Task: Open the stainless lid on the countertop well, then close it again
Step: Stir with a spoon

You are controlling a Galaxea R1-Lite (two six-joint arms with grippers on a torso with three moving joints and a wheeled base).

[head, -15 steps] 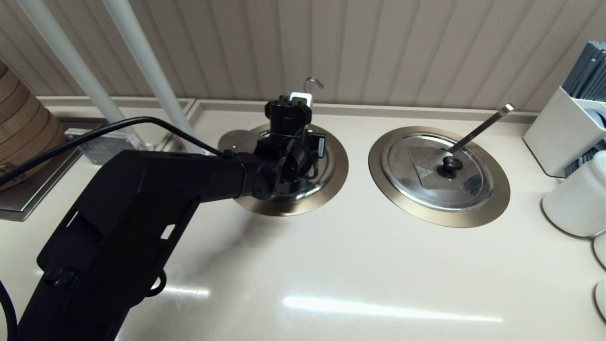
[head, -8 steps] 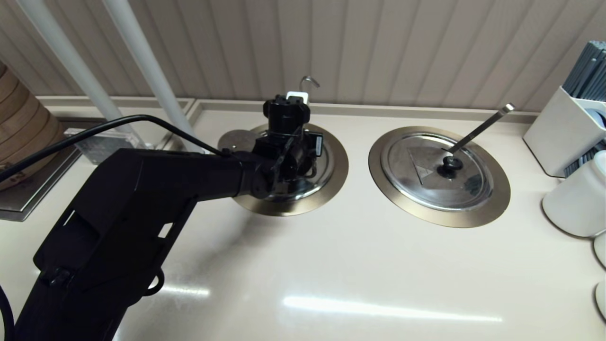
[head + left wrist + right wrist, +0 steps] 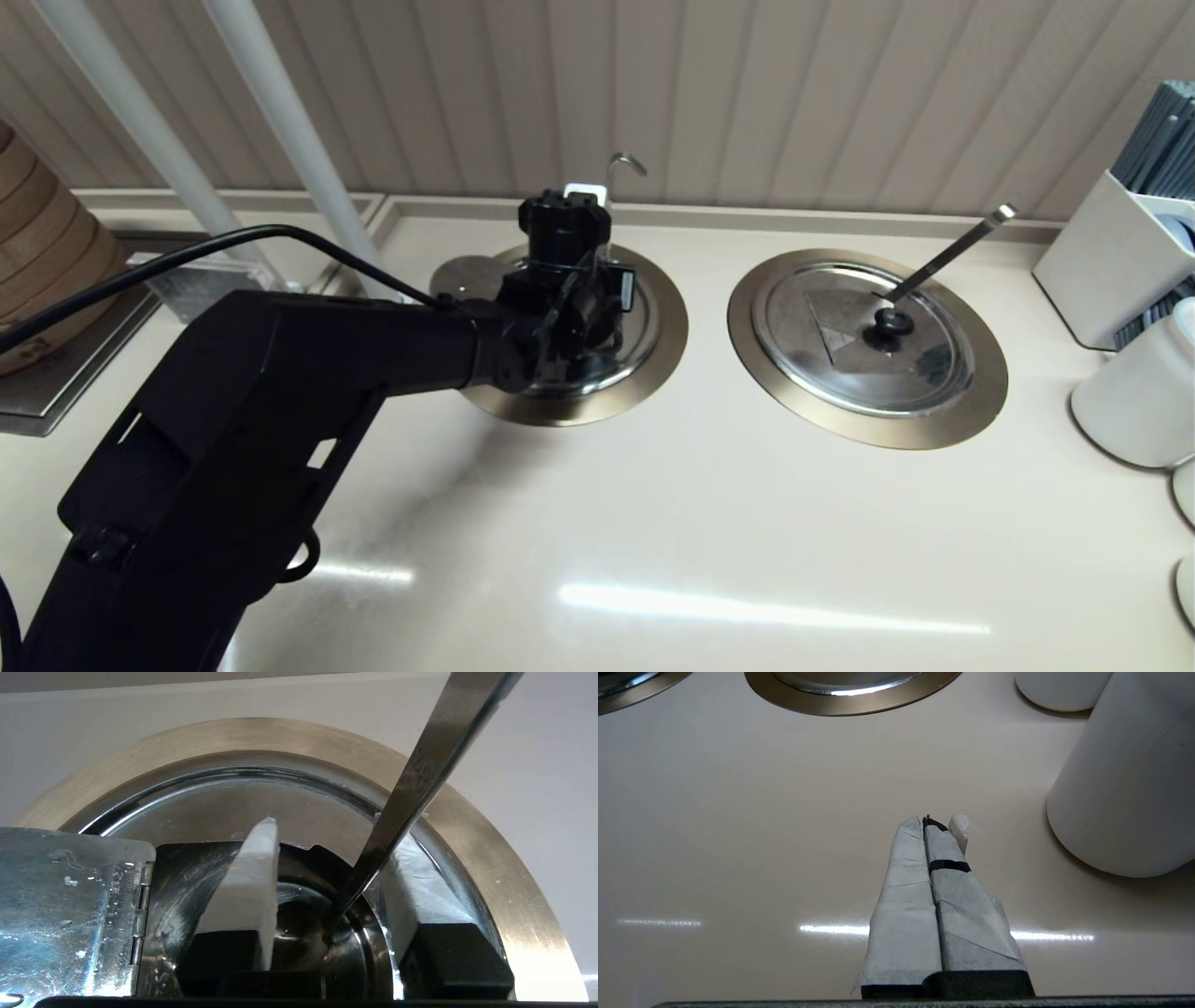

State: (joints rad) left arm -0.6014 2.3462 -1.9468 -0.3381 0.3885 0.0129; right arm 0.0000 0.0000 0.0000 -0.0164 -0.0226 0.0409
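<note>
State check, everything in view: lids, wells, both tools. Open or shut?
left tool: open, fingers either side of the ladle handle
stainless lid: flap folded back, open
well: partly uncovered
ladle handle: leaning out at the lid's edge
twin lid: closed on its own basin
right tool: shut, empty, above the countertop

Over at 3 o'clock there's a second lid [image 3: 864, 338] with a ring knob sitting shut in its bronze collar [image 3: 971, 411], a straight ladle handle [image 3: 948, 252] poking out, white canisters [image 3: 1134, 392] beyond it, and a bamboo steamer [image 3: 47, 271] at 9 o'clock.
</note>
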